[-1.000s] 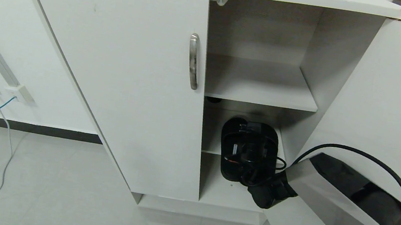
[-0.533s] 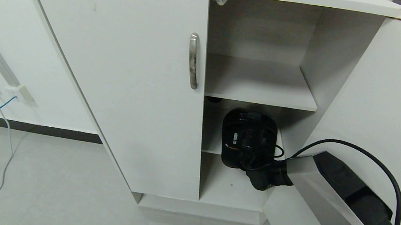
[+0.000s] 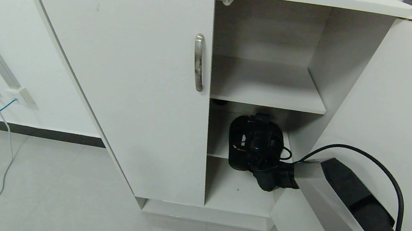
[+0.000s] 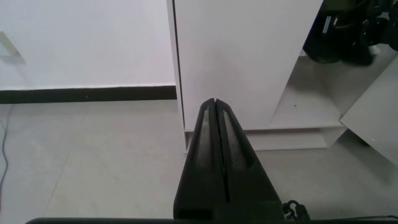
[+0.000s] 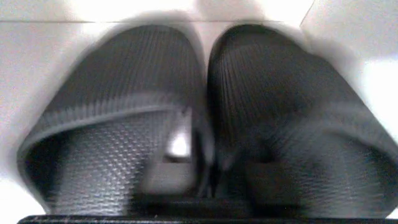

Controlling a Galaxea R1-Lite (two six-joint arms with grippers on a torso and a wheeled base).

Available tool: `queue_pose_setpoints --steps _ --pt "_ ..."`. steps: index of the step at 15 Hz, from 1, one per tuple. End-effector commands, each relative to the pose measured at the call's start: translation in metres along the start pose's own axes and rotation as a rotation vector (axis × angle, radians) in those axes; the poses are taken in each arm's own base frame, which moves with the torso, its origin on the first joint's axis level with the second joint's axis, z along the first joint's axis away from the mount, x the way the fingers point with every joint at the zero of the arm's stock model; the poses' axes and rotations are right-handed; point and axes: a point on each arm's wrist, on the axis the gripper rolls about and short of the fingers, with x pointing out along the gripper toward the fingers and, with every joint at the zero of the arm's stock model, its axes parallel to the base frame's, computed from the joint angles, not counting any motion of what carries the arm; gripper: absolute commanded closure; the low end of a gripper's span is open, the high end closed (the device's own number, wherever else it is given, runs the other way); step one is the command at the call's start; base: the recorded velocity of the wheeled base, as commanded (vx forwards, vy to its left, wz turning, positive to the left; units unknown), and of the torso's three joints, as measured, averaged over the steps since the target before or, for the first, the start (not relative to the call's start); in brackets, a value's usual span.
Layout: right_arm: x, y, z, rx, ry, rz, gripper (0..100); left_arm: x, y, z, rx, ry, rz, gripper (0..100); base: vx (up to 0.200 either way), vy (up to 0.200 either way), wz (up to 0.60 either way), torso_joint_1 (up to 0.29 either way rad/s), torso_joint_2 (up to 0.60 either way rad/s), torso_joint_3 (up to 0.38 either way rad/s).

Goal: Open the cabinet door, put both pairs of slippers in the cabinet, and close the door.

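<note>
Black slippers [image 3: 239, 146]: being held side by side inside the cabinet's [image 3: 115, 79] lower compartment.
Long axis: running front to back, toes pointing inward.
Right tool [image 3: 260, 156]: grasping the pair's heel end.
Left tool [image 4: 215, 118]: clenching on nothing, outside.

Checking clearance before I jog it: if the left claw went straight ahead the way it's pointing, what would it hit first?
Most likely the closed cabinet door, near its lower edge; the shut left claw aims at that panel. How far off it is, the picture doesn't settle.
</note>
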Motion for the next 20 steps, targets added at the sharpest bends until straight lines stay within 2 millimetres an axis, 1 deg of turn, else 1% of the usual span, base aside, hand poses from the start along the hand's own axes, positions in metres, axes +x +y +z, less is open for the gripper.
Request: queue_pose_setpoints --steps 1,4,8,12,13,14,16,18,19,20 --pt "0.0 0.001 -0.005 -0.007 0.008 0.0 0 0.0 0.0 0.0 0.0 0.002 0.001 100 0.0 0.0 0.0 0.0 0.0 0.0" --pt "-0.005 0.002 0.001 -0.005 0.005 0.0 0 0.0 0.0 0.0 0.0 0.002 -0.002 100 0.0 0.0 0.0 0.0 0.0 0.0" --pt "-0.027 -0.001 0.011 0.005 -0.007 0.02 0 0.0 0.0 0.0 0.0 0.002 -0.002 100 0.0 0.0 0.0 0.0 0.0 0.0" --pt "-0.083 -0.012 0.019 0.006 -0.008 0.08 0 0.0 0.0 0.0 0.0 0.002 -0.002 100 0.0 0.0 0.0 0.0 0.0 0.0" --pt "-0.092 -0.014 0.02 0.005 -0.007 0.089 0 0.0 0.0 0.0 0.0 0.002 -0.001 100 0.0 0.0 0.0 0.0 0.0 0.0" --pt "-0.112 -0.022 0.024 0.001 -0.003 0.1 0 0.0 0.0 0.0 0.0 0.002 -0.001 100 0.0 0.0 0.0 0.0 0.0 0.0" --pt "-0.139 -0.033 0.026 -0.01 0.008 0.124 0 0.0 0.0 0.0 0.0 0.002 -0.001 100 0.0 0.0 0.0 0.0 0.0 0.0" --pt "-0.159 -0.042 0.029 -0.017 0.016 0.146 0 0.0 0.0 0.0 0.0 0.002 -0.001 100 0.0 0.0 0.0 0.0 0.0 0.0" --pt "-0.166 -0.047 0.034 -0.021 0.017 0.151 0 0.0 0.0 0.0 0.0 0.002 -0.001 100 0.0 0.0 0.0 0.0 0.0 0.0" --pt "-0.169 -0.05 0.041 -0.011 0.007 0.151 0 0.0 0.0 0.0 0.0 0.002 -0.002 100 -0.2 0.0 0.0 0.002 0.0 0.007"
